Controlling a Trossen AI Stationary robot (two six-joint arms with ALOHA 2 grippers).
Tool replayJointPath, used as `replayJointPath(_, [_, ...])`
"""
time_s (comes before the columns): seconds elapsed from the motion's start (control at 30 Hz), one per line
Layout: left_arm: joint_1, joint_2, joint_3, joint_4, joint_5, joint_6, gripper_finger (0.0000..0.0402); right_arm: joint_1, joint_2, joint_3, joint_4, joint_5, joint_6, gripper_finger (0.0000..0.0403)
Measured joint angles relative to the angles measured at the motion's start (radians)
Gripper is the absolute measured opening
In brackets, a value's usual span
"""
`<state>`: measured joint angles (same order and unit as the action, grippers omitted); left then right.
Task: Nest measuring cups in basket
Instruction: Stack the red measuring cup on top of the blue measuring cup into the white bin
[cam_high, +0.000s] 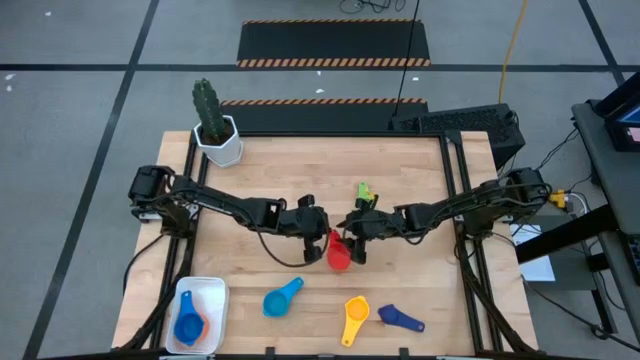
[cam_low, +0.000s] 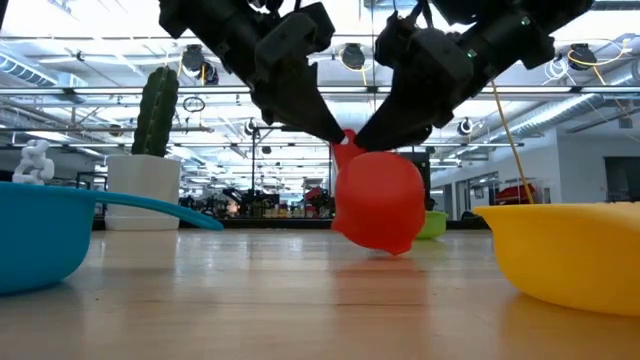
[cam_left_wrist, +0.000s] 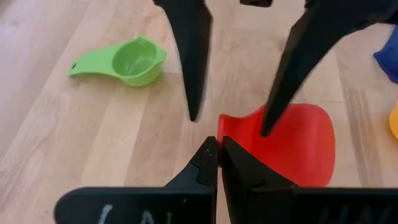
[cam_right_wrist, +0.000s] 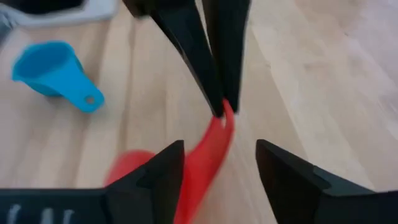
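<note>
The red measuring cup (cam_high: 339, 252) is at mid-table between my two grippers; in the low view it hangs tilted, handle uppermost (cam_low: 378, 205). My left gripper (cam_high: 322, 238) is shut on it. My right gripper (cam_right_wrist: 221, 155) is open, one finger on each side of the red handle, apart from it. A green cup (cam_high: 363, 190) lies behind them. A light blue cup (cam_high: 282, 298), a yellow cup (cam_high: 355, 318) and a dark blue cup (cam_high: 400, 319) lie near the near edge. The white basket (cam_high: 214, 291) at the near left corner holds a blue cup (cam_high: 186, 326) nested in an orange one. My left gripper pinches the free end of the red cup's handle (cam_right_wrist: 227, 120) between its two fingertips (cam_low: 318, 122), slanting down from the table's left. The cup hangs tilted below the fingers, bowl down. I cannot tell whether the bowl touches the table.
A white hexagonal pot with a cactus (cam_high: 217, 140) stands at the far left corner. The green cup lies close behind the right gripper. Bare wood lies between the basket and the red cup, apart from the light blue cup.
</note>
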<state>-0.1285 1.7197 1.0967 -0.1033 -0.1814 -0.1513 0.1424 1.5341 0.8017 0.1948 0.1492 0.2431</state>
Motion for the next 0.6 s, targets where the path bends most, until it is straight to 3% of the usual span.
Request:
replayJointPath(0.4, [-0.01,-0.003,0.0,0.057,-0.007,0.014,0.0004,-0.019,0.0,-0.007,0.027,-0.049,-0.03,0.0014])
replayJointPath(0.5, [-0.016,-0.003,0.0,0.068,-0.01,0.031,0.0011,-0.019,0.0,-0.007,0.027,-0.05,-0.055,0.0009])
replayJointPath(0.6, [-0.028,-0.013,-0.001,0.091,-0.01,0.018,0.0051,-0.025,-0.007,-0.007,0.026,-0.051,-0.081,0.0006])
